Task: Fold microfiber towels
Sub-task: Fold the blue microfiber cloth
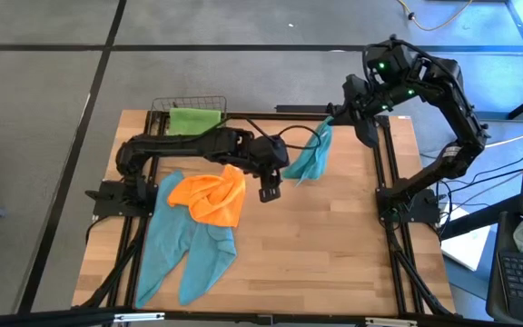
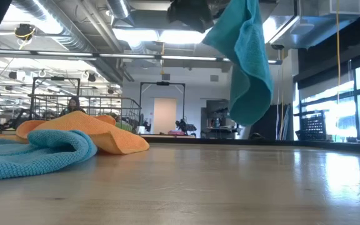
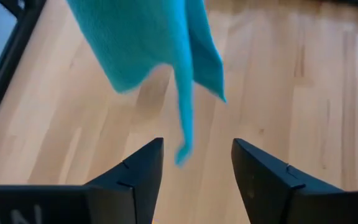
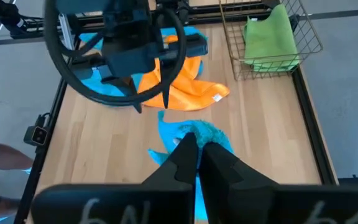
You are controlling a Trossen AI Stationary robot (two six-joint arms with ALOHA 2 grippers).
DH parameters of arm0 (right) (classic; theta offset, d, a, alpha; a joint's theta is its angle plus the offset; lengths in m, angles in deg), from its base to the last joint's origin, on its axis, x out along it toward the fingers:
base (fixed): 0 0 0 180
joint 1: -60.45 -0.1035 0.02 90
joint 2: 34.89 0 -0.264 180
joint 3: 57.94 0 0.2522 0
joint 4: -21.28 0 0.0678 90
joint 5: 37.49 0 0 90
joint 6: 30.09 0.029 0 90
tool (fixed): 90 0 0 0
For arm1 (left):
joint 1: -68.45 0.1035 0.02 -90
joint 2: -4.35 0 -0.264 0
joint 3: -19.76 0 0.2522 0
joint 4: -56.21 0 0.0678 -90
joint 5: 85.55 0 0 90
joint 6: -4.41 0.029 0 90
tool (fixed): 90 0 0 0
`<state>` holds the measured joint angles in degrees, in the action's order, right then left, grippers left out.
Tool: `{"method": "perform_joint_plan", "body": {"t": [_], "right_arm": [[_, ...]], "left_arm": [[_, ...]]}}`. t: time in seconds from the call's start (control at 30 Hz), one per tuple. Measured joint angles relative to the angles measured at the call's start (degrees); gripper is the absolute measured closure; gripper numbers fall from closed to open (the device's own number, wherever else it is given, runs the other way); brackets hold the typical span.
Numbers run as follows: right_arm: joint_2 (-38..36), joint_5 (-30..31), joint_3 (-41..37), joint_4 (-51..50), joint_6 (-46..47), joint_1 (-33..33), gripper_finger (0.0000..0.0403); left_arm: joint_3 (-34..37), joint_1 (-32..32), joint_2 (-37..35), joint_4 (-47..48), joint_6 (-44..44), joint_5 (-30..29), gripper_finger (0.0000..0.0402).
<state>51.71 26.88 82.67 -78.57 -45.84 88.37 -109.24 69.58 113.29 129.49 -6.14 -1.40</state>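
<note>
Right arm: its fingers (image 4: 196, 152) are pressed together on one corner of a teal towel (image 1: 314, 154), which hangs clear above the far right part of the wooden surface (image 1: 334, 254).
Left arm: reaching over the middle of the surface, fingers (image 3: 196, 163) spread with nothing between them; the dangling tail of the hanging towel is just ahead of them.
Risk, slipping: held by one corner only, the towel looks liable to slide out of the pinch if it swings or gets tugged.
Risk, missed catch: the lower edge hangs as a thin, twisted strip, so I'd guess the left fingers could close on air or on a bunched fold instead of a clean corner, giving a crooked fold.
Risk, snagging: the orange towel (image 1: 212, 195) lies crumpled right beside the left arm, which could drag it along.
Orange towels: one, in a heap on the left side.
Teal towels: one hanging, plus a teal pile (image 1: 189, 245) under and in front of the orange one; it looks like two, though I cannot be sure.
Green towels: one (image 1: 194, 120), in the wire basket (image 1: 214, 102) at the far edge.
Baskets: one.
</note>
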Motion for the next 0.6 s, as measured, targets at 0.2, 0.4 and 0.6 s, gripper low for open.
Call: {"method": "perform_joint_plan", "body": {"t": [0.2, 0.4, 0.6], "right_arm": [[-0.4, -0.1, 0.0, 0.0, -0.1, 0.0, 0.0391], [-0.5, -1.5, 0.0, 0.0, -1.0, 0.0, 0.0391], [-0.5, -1.6, 0.0, 0.0, -2.4, 0.0, 0.0391]], "left_arm": [[0.1, -0.1, 0.7, 0.0, -2.9, -2.8, 0.0219], [0.1, -1.5, 1.9, -1.7, -4.4, -4.9, 0.0221], [0.2, -2.1, 2.7, -3.1, -4.1, -6.3, 0.0220]]}}
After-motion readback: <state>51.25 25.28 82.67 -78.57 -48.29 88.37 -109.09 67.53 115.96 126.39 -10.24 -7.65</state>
